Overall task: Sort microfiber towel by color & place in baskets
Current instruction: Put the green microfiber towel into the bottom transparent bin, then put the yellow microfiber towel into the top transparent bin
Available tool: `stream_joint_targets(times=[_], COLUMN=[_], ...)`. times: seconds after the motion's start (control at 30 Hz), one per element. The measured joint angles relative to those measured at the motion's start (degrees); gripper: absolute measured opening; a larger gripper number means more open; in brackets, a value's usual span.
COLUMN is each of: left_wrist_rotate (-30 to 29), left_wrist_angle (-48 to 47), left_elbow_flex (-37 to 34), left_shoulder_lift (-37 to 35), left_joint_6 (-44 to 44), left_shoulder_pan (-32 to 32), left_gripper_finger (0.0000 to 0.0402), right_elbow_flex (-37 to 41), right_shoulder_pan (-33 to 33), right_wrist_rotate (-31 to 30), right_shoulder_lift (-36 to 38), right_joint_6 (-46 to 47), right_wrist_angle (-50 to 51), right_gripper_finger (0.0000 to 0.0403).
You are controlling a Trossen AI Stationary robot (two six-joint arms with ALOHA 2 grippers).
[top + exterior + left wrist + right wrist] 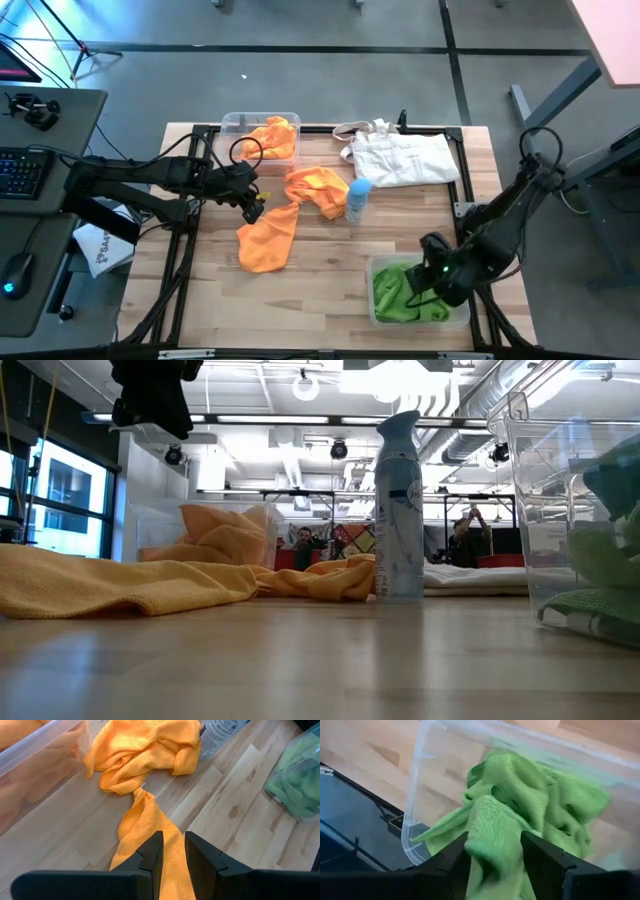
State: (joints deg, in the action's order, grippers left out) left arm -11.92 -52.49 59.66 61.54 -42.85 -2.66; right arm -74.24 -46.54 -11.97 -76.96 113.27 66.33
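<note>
Three orange microfiber towels show: one in the far clear basket [235, 122], one crumpled [320, 190] at mid-table, one stretched out [268, 240] flat on the wood. My left gripper [173, 852] hangs well above the stretched one [145, 820], its fingers a little apart, with nothing between them. Green towels [405, 295] fill the near right basket [372, 265]. My right gripper [495, 842] stands open over that basket, and a hump of green towel [495, 820] rises between its fingers. My right gripper points down into the near right basket with its fingers on either side of a raised fold of green towel [492, 850]. I cannot tell whether the fingers touch the cloth. The towel's bulk lies inside the basket.
A light-blue spray bottle [357, 200] stands upright beside the crumpled orange towel. A white tote bag [400, 158] lies at the far right. Bare wood lies between the bottle and the near edge. A desk with a keyboard stands left of the table.
</note>
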Motion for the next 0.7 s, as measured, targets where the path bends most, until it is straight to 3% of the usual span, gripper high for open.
stream_joint_targets(times=[0.5,0.7], left_wrist_rotate=[-0.8,-3.9], left_wrist_angle=[0.0,0.0], left_elbow_flex=[0.0,0.0], left_shoulder_lift=[0.0,0.0], left_joint_6=[-2.5,-6.3], left_shoulder_pan=[0.0,0.0], left_gripper_finger=[0.0069,0.0069], right_elbow_flex=[0.0,0.1], right_shoulder_pan=[0.3,2.7], right_wrist_rotate=[-0.3,-10.8], right_shoulder_lift=[9.8,12.9], right_joint_6=[-4.3,-8.7], right_wrist_angle=[14.8,22.3], right_gripper_finger=[0.0165,0.0156])
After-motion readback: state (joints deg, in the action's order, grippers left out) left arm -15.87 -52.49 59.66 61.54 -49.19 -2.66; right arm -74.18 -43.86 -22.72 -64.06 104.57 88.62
